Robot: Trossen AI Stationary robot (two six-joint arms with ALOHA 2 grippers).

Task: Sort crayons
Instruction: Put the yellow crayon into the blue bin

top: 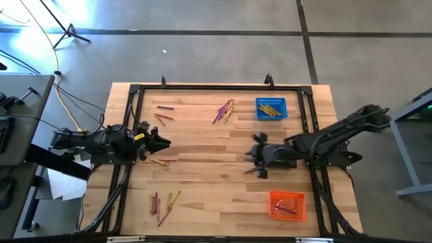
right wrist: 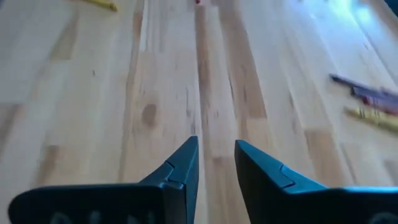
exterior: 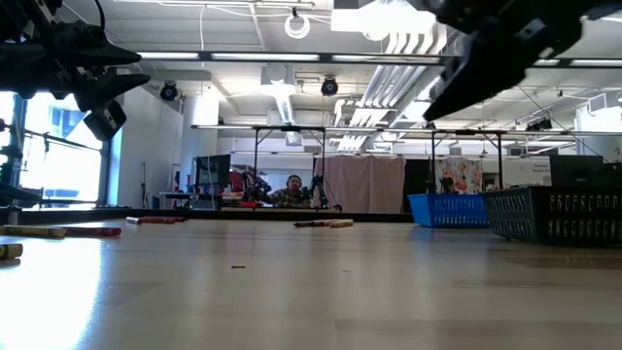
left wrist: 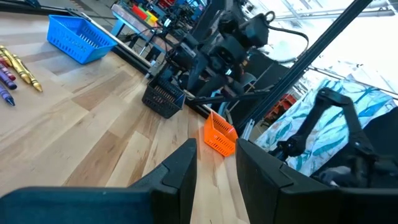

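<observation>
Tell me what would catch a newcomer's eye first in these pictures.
Probably the two bright baskets: the blue basket at the table's far right and the orange basket at its near right corner. Next, the crayons scattered in small clusters over the wooden table, with the left gripper and right gripper facing each other across it, both empty.

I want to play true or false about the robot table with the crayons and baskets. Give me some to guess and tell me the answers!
1. The blue basket has yellow crayons in it. True.
2. The orange basket is empty. False: crayons lie inside it.
3. The right gripper holds a crayon. False: its fingers are open with nothing between them.
4. Crayons lie loose on the wooden table. True: there are several little groups.
5. The left gripper is inside the blue basket. False: it hangs open near the table's left edge, far from that basket.
</observation>
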